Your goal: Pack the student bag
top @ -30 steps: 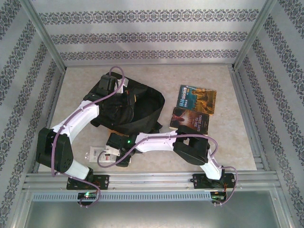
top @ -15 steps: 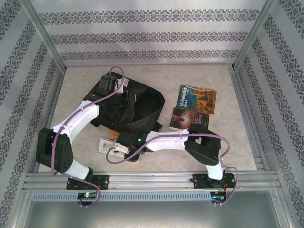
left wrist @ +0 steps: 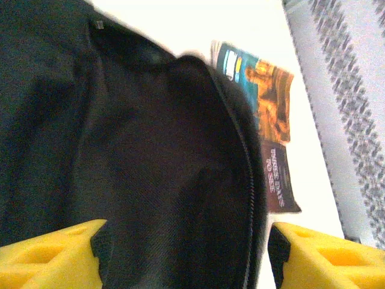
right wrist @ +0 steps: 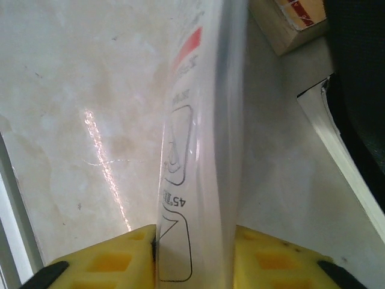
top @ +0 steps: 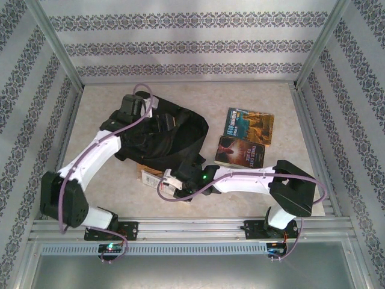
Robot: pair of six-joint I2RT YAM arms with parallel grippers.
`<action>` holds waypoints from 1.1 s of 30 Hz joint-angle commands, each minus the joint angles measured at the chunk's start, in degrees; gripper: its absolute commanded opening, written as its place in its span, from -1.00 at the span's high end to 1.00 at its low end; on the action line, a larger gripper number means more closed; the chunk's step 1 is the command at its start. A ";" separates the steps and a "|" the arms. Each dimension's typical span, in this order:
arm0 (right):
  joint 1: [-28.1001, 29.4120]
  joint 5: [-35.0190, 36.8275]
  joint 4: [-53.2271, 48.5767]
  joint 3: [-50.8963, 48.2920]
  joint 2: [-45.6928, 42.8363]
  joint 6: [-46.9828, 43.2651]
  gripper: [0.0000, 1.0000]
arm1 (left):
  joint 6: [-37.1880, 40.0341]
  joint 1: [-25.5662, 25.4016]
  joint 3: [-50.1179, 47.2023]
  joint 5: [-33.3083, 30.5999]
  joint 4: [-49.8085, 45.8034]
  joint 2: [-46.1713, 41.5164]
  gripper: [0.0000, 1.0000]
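Observation:
The student bag (top: 165, 141) lies black and floppy at the table's left middle, its zipper edge (left wrist: 251, 180) running down the left wrist view. My left gripper (top: 159, 122) hovers over it, open, the yellow fingers (left wrist: 51, 253) spread wide with black fabric below (left wrist: 186, 253). My right gripper (top: 170, 180) sits at the bag's near edge, shut on a thin clear-and-white plastic packet (right wrist: 201, 150) printed with set-square outlines. The packet (top: 151, 177) stands on edge between the jaws (right wrist: 195, 253).
Two books lie right of the bag: a teal-and-orange one (top: 249, 125) and a dark one (top: 240, 152). A tan box (right wrist: 289, 21) and a white-paged book edge (right wrist: 334, 141) rest by the bag's near side. Metal rails frame the table.
My right gripper has closed on the white packet and carried it right and away, up to the bag's near edge. The left jaws have opened over the bag.

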 commanded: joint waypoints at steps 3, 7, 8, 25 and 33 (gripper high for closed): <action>-0.02 -1.85 2.22 0.09 1.18 1.24 0.62 | -1.29 1.37 -4.58 -8.53 -4.00 -12.01 -0.43; 0.38 -1.26 2.25 -0.16 0.69 0.72 0.67 | -5.19 1.40 -7.15 -9.65 -9.23 -17.12 -0.49; 0.38 -1.11 2.18 -0.39 0.42 0.65 0.67 | -7.47 1.44 -7.82 -10.00 -11.11 -18.37 -0.53; 2.20 1.80 2.25 0.14 1.79 -0.87 0.67 | -46.21 1.47 -26.81 -11.32 -32.69 -40.03 -0.17; 3.61 2.73 1.98 0.27 2.08 -1.03 0.66 | -49.83 1.35 -37.47 -7.95 -21.03 -40.00 -0.22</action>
